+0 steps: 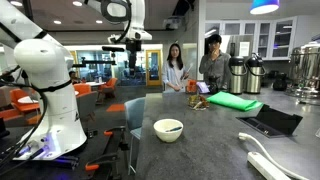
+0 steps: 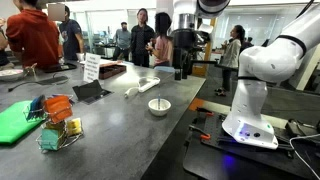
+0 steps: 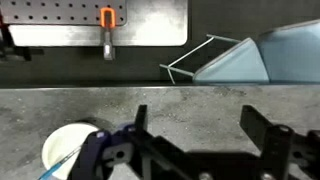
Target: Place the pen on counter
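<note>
tool (image 3: 200, 150): nearest the wrist camera. 2 dark fingers (image 3: 140, 128), spread wide, nothing between them. Released.
tool, exterior views (image 1: 129, 42) (image 2: 185, 62): hangs high, well above the tabletop, touching nothing.
pen (image 3: 68, 160): 1, thin and blue. It lies slanted across the inside of the bowl, not on the tabletop. Seen in the wrist view, and small in the exterior views.
bowl (image 3: 55, 140) (image 1: 168, 133) (image 2: 159, 108): 1, white and round, upright on the tabletop. In the wrist view it's at lower left, just beside one finger and partly hidden by the tool body.
tabletop (image 1: 200, 145) (image 2: 120, 125) (image 3: 200, 105): 1, dark grey, matte, and it carries everything listed below.
arm (image 1: 50, 90) (image 2: 255, 90): 1, white, base standing beside the tabletop edge.
power strip (image 1: 275, 160) (image 2: 140, 90): 1, white, lying flat, well apart from the bowl.
green mat (image 1: 232, 101) (image 2: 12, 120): 1, flat.
dark slab (image 1: 270, 122) (image 2: 90, 92): 1, flat, tablet-like, between the green mat and the power strip.
wire basket (image 2: 50, 143): 1, holds coloured packets, just beside the green mat.
flasks (image 1: 245, 74): 2, silver with dark tops, upright at the far end.
people (image 1: 175, 68): 2 standing behind the far end in an exterior view.
orange handle (image 3: 107, 35): 1, on a white perforated panel beyond the tabletop edge in the wrist view.
</note>
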